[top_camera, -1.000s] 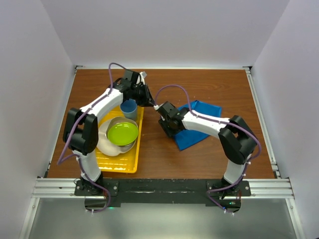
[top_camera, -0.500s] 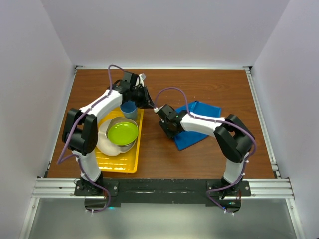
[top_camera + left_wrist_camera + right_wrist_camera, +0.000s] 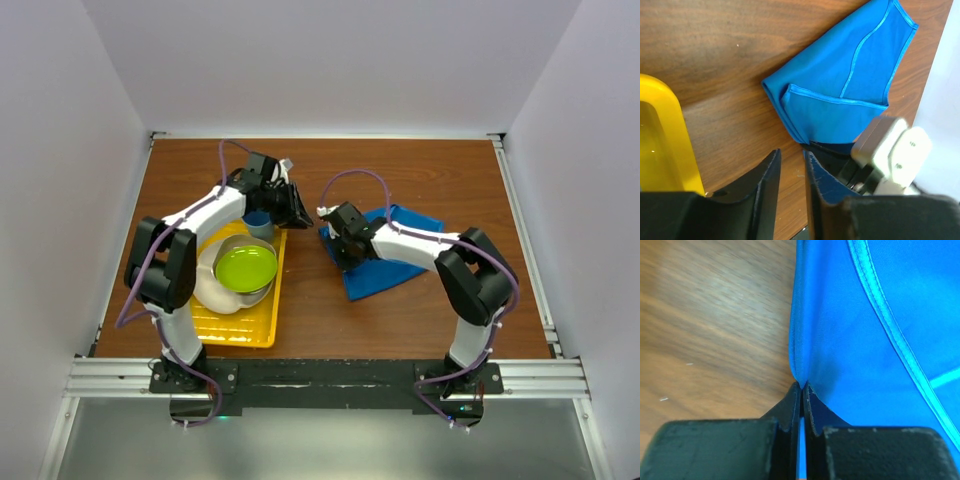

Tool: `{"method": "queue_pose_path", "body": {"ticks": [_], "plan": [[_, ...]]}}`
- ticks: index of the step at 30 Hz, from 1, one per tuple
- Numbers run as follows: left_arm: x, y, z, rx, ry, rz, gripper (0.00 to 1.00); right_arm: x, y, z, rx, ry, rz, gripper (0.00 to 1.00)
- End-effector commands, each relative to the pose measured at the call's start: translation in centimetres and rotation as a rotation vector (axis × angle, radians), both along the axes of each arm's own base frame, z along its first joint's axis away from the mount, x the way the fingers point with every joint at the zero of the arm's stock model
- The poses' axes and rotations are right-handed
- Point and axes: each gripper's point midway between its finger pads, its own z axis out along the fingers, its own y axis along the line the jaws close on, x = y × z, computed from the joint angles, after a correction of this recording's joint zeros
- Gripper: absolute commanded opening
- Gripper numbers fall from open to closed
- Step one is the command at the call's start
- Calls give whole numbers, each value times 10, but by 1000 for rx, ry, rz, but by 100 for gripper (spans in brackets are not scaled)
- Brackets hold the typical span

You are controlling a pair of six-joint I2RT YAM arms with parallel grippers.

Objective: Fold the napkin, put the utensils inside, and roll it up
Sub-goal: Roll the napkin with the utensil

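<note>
At the far left, the yellow tray [image 3: 245, 327] sits on the surface [image 3: 420, 175] and holds a green bowl [image 3: 246, 267] and a blue cup [image 3: 258, 224]. The left arm [image 3: 215, 208] reaches over the tray's far right corner. In its wrist view the left jaws stand only a narrow gap apart, with bare wood showing between them and nothing in their grip.

Just to the right, the right arm [image 3: 410, 240] bends in toward the middle. The right jaws are pressed tight together on the left edge of the napkin [image 3: 385, 268], with the doubled cloth pinched between their tips, as the right wrist view shows on the napkin [image 3: 865, 315].

The napkin lies right of centre, loosely folded, with one flap laid over the rest [image 3: 840, 85]. Its long axis runs on a diagonal from near left to far right. From both pairs of jaws the body of the cloth spreads to the right, and the right arm is the nearer one, already on it. The left jaws are close to that same edge but apart from it.

We judge that the next fold turns on carrying the pinched left edge rightward across the cloth along that diagonal. We cannot find the fork in any view.
</note>
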Motion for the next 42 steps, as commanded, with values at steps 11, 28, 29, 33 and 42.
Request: {"method": "queue_pose_path", "body": {"ticks": [11,28,29,33,42], "plan": [[-18,-29,7,-92,-4,-58,38,-16,21,19,595,303,-51,0],[-54,-58,-22,-52,187,74,85,-6,4,7,773,395,-87,0],[-55,-60,-23,-52,195,74,86,-6,4,7,770,393,-84,0],[-61,-66,-35,-33,237,107,85,-2,4,10,773,382,-70,0],[-62,-67,-73,-8,346,193,68,-1,3,17,773,368,-51,0]]}}
